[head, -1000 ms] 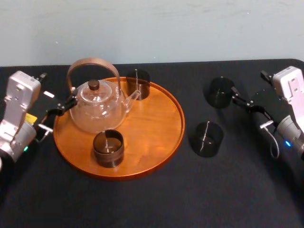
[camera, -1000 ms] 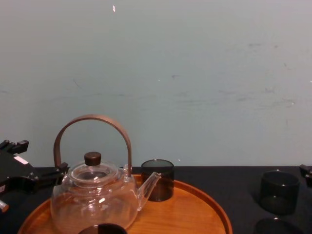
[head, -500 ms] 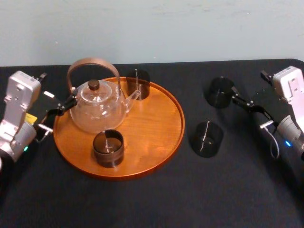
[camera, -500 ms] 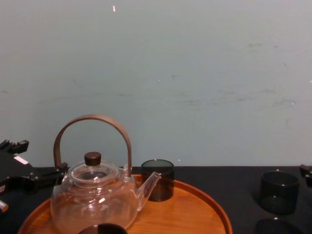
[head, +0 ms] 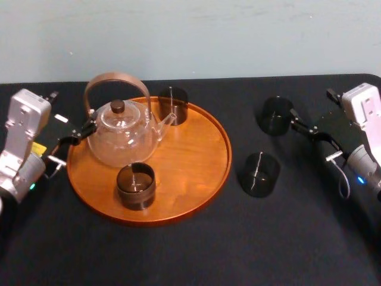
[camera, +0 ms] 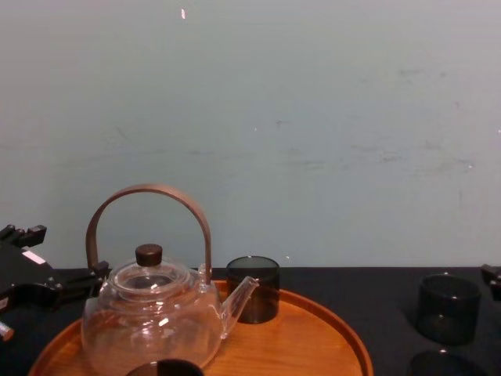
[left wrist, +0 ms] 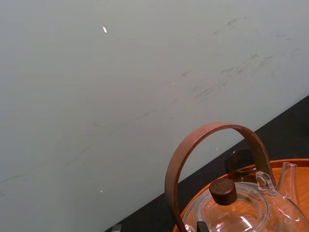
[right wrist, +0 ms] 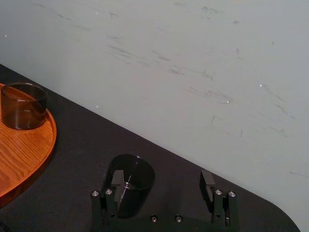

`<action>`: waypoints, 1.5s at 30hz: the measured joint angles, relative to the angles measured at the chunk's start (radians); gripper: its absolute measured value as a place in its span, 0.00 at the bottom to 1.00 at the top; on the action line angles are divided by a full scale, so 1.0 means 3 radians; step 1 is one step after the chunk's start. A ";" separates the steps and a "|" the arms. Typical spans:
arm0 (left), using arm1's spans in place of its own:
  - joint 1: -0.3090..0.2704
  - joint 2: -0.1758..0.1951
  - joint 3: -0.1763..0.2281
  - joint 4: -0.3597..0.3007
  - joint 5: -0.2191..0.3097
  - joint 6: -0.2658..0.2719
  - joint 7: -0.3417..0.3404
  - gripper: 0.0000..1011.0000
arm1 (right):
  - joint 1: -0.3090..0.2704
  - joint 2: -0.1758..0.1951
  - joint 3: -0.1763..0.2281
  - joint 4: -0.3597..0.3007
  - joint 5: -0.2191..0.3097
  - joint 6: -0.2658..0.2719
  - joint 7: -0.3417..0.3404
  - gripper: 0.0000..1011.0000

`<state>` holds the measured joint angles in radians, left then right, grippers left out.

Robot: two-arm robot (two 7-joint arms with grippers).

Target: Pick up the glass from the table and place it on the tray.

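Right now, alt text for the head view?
A wooden tray on a black table holds a teapot and two dark glasses; two more glasses stand to its right. Left gripper beside the teapot, right gripper beside the farther glass.

Clear glass teapot standing upright, spout aimed right, dark knob on the lid, brown handle arching over, pale scuffed wall behind

You see a round orange-brown wooden tray on the matte black table, bearing a clear glass teapot, a dark smoky rear glass and a front glass. Right of it stand a near glass and a far glass, the latter beside the right gripper.
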<state>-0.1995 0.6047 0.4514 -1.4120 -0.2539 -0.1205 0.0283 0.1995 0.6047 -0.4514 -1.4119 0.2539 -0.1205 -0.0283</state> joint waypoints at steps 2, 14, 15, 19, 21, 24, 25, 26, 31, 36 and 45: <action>0.0000 0.0000 0.0000 0.0000 0.0000 0.0000 0.0000 1.00 | 0.0000 0.0000 0.0000 0.0000 0.0000 0.0000 0.0000 0.99; 0.0000 0.0000 0.0000 0.0000 0.0000 0.0000 0.0000 1.00 | -0.0258 0.0126 0.0122 -0.0285 0.0135 0.0018 0.0248 0.99; 0.0000 0.0000 0.0000 0.0000 0.0000 0.0000 0.0000 1.00 | -0.0286 0.0139 0.0130 -0.0315 0.0139 0.0018 0.0263 0.99; 0.0000 0.0000 0.0000 0.0000 0.0000 0.0000 0.0000 1.00 | -0.0425 0.0201 0.0165 -0.0471 0.0146 0.0017 0.0314 0.99; 0.0000 0.0000 0.0000 0.0000 0.0000 0.0000 0.0000 1.00 | -0.0503 0.0226 0.0187 -0.0560 0.0150 0.0016 0.0327 0.99; 0.0000 0.0000 0.0000 0.0000 0.0000 0.0000 0.0000 1.00 | -0.0614 0.0252 0.0222 -0.0676 0.0158 0.0016 0.0338 0.99; 0.0000 0.0000 0.0000 0.0000 0.0000 0.0000 0.0000 1.00 | -0.0638 0.0256 0.0230 -0.0701 0.0163 0.0016 0.0340 0.99; 0.0000 0.0000 0.0000 0.0000 0.0000 0.0000 0.0000 1.00 | -0.0665 0.0261 0.0238 -0.0727 0.0166 0.0015 0.0343 0.99; 0.0000 0.0000 0.0000 0.0000 0.0000 0.0000 0.0000 1.00 | -0.0818 0.0283 0.0269 -0.0885 0.0166 0.0016 0.0363 0.99; 0.0000 0.0000 0.0000 0.0000 0.0000 0.0000 0.0000 1.00 | -0.0923 0.0285 0.0270 -0.0977 0.0147 0.0022 0.0403 0.99; 0.0000 0.0000 0.0000 0.0000 0.0000 0.0000 0.0000 1.00 | -0.1011 0.0243 0.0248 -0.1034 0.0116 0.0046 0.0513 0.99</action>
<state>-0.1995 0.6047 0.4514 -1.4120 -0.2539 -0.1205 0.0283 -0.1040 0.6777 -0.3771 -1.7222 0.2887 -0.1068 0.1257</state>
